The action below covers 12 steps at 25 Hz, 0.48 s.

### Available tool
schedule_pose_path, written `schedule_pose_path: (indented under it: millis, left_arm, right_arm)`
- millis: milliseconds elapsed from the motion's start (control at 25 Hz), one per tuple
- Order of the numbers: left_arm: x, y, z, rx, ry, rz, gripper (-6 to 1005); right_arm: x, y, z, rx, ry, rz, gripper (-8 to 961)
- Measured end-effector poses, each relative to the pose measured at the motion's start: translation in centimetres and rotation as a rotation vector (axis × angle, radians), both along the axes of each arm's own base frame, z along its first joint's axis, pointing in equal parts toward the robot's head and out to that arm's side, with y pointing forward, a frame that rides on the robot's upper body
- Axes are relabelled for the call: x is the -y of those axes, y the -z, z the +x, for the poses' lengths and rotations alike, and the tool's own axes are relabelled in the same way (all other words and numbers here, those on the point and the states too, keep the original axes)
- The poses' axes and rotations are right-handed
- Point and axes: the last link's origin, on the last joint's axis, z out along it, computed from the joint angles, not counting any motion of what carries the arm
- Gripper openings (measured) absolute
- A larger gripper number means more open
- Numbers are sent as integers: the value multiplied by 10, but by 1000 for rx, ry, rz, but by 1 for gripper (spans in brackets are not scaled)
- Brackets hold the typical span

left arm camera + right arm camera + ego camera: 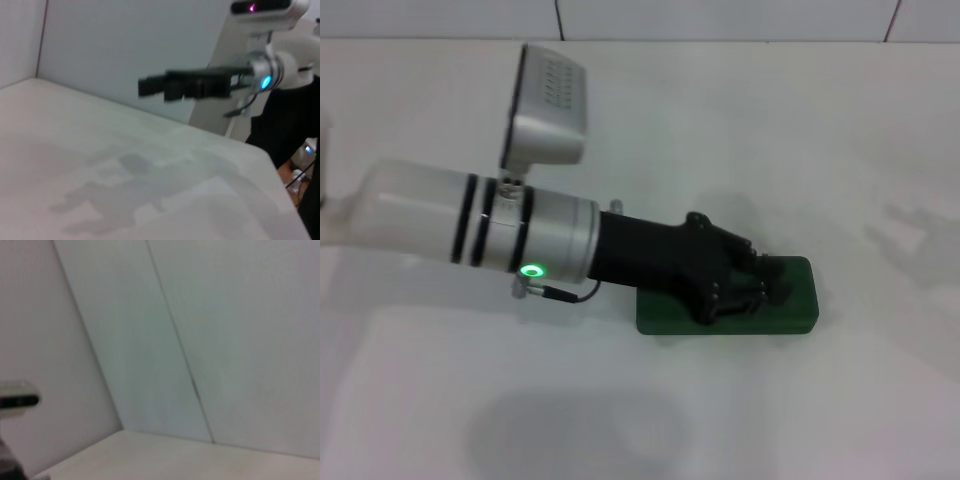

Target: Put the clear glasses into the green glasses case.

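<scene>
One arm shows in the head view: the left arm reaches in from the left across the white counter (880,140), and its black left claw (765,285) sits over the dark green flat rectangular glasses case (800,310), which lies shut right of centre. The claw is slightly open. The clear glasses are not visible.

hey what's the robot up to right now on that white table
The left gripper is reaching across the white table and sits over the green glasses case, which looks closed. The clear glasses are not visible in any view, so whether they are inside cannot be told. The right gripper is out of the head view.
</scene>
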Motion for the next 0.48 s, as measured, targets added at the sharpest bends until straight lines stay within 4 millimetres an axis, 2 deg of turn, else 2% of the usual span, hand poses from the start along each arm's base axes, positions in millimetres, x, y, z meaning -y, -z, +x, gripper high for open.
schedule_pose_path:
  millis: [80, 280, 320, 360, 480]
  left_arm:
    - [2, -10, -3, 29, 13, 10, 178]
    - [12, -48, -22, 168, 96, 89, 352]
    - [11, -61, -27, 203, 82, 123, 370]
    - [11, -61, -27, 203, 82, 123, 389]
    - [10, -79, -36, 219, 7, 113, 444]
  right_arm:
    - [2, 7, -2, 21, -30, -32, 473]
    - [8, 20, -12, 50, -127, -76, 476]
    - [8, 23, -13, 54, -137, -90, 476]
    - [8, 28, -16, 62, -156, -114, 477]
    - [10, 44, -25, 86, -225, -171, 478]
